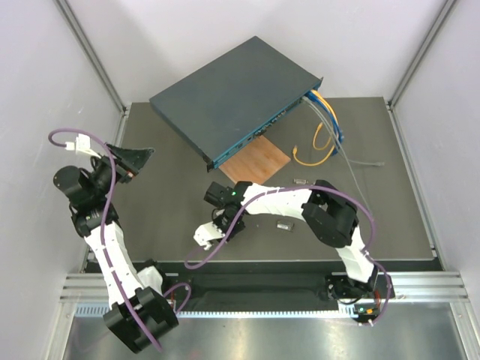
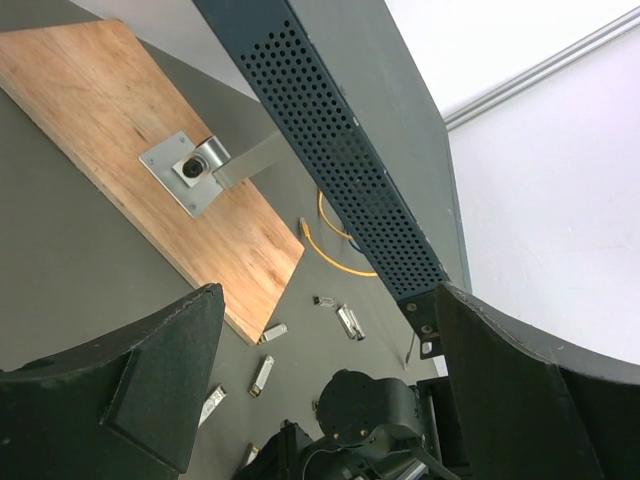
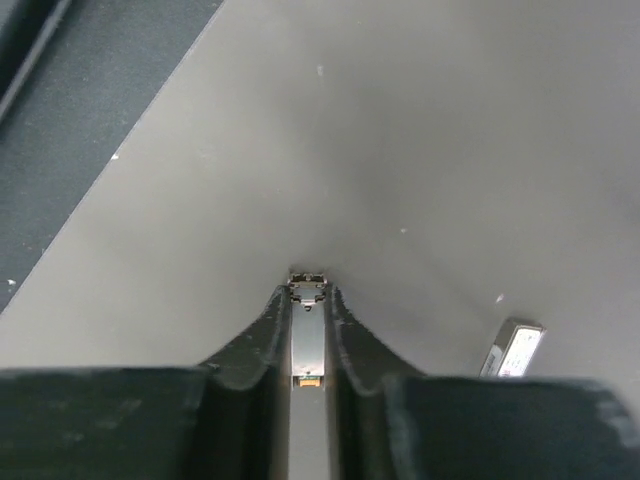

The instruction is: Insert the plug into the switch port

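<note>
Your right pincer (image 3: 308, 300) is clenched on the plug (image 3: 307, 345), a thin metal module sandwiched between the two pads. Its nose sits just proud of the tips, over bare grey worktop (image 1: 165, 206). The plug's long axis runs along the fingers, so wherever the pincer points, the plug points. A loose spare module (image 3: 515, 348) lies on the worktop just off to one side.

The switch (image 1: 232, 97) sits farther back, beyond and slightly right of that pincer in the overhead view. Its near edge appears propped up over the wooden square (image 1: 257, 159). The teal port face (image 1: 262, 127) looks toward the right arm and runs diagonally from near-left to far-right. Yellow and blue cables (image 1: 328, 120) already occupy its far-right end.

My read is that you must swing the plug until its axis is square to that diagonal face, then carry it away from the bases and up to socket height.

Your left pincer (image 2: 328, 300) is released and empty, out at the left edge of the worktop, well apart from the ports. The right arm is plainly the nearer one.
</note>
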`<state>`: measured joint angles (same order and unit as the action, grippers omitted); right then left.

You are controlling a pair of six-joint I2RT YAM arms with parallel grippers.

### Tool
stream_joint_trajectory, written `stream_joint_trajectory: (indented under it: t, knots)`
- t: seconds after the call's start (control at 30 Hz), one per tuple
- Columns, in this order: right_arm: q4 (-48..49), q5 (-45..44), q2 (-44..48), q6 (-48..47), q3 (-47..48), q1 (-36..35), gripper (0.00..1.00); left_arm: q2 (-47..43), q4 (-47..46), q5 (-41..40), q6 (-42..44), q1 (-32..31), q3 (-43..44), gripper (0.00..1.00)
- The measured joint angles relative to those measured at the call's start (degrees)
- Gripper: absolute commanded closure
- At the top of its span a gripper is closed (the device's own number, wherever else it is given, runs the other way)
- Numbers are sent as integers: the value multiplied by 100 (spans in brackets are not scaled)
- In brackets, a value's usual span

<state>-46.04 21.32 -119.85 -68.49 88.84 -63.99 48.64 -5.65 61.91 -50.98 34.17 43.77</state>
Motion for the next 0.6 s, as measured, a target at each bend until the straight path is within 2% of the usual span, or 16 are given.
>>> stream_joint_trajectory:
  t: [0.07,0.2,0.37,0.5,0.6]
  knots:
    - [70,-4,101,55,-151,0,100,0,-7,-2,-39,0,48,9]
    - [15,31,516,356,-638,0,100,0,-234,-44,-352,0,79,8]
    - [-59,291,1351,1027,-708,48,100,-11,-938,-256,-1014,0,142,6]
    - [-221,769,2090,1641,-387,350,100,103,-1163,-459,-1086,-63,837,6]
    - [-306,1362,2433,2164,2,1005,100,221,-1314,-675,-848,-393,1510,7]
